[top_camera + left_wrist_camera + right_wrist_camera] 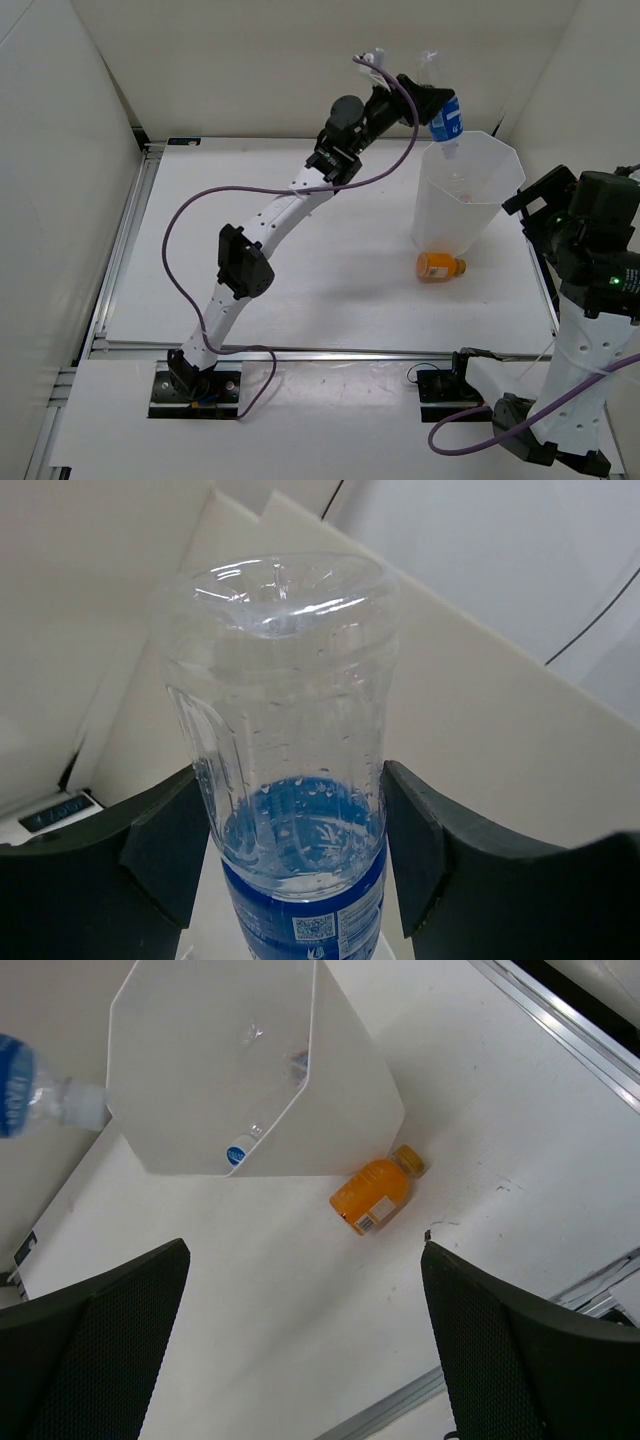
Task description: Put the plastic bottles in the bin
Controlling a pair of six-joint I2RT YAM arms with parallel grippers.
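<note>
**Blue-label bottle held at the rim of the bin**

In the top view my left gripper (425,100) is in the upper right of the frame. It is closed part way on the clear plastic bottle with the blue label (447,122). The bottle hangs tilted, cap end down, right at the upper left rim of the tall translucent white plastic bin with the octagonal rim (452,215). I cannot tell if it touches the rim. In the left wrist view the two dark fingers (165,850) press on both sides of the bottle, near its label.

The small orange plastic bottle (438,266) lies on its side on the white table (330,290), just below the bin in the frame.

My right gripper (300,1350) is wide open and holds nothing. In its view a small round blue-and-white piece (240,1153) shows inside the bin, and I cannot tell what it is
</note>
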